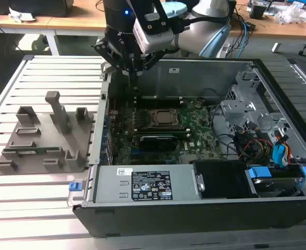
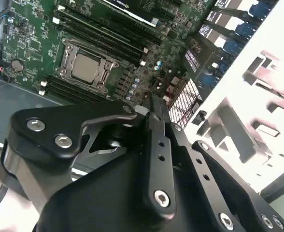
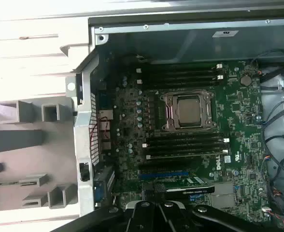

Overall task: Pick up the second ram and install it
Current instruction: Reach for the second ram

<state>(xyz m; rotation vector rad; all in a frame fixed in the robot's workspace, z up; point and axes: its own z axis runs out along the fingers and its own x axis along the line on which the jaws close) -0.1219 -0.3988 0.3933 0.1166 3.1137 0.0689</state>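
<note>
Nearest in the exterior view, the slatted table (image 1: 38, 208) carries the open case (image 1: 194, 219). The case's front edge is taken up by a labelled power supply (image 1: 148, 182). A tangle of cables (image 1: 278, 148) at the exterior view's right hides what lies beneath it.

To the exterior view's left, just beside the case, sits the grey tray (image 1: 43, 133). The ram (image 1: 32, 151) lies low in the tray's front slot. Only a thin green edge of it shows, and its chips cannot be made out. In the first wrist view it is a faint strip (image 3: 7, 183), cut off at the picture's edge.

Deeper in the case lies the board (image 1: 200, 130) with the socket (image 1: 165, 117) at its middle. Dark slots (image 3: 185, 147) run on both sides of the socket in the first wrist view, and I cannot tell whether any of them is filled.

Farther back, the gripper (image 1: 134, 83) hangs over the case's rear corner by the back wall, well apart from the ram. Its tips are hard to pick out against the dark metal there. In the second wrist view the fingers (image 2: 156, 145) look drawn together, with nothing seen between them, and the gripper's body hides part of the board below it. The arm (image 1: 205, 26) rises behind, cut off at the top.
</note>
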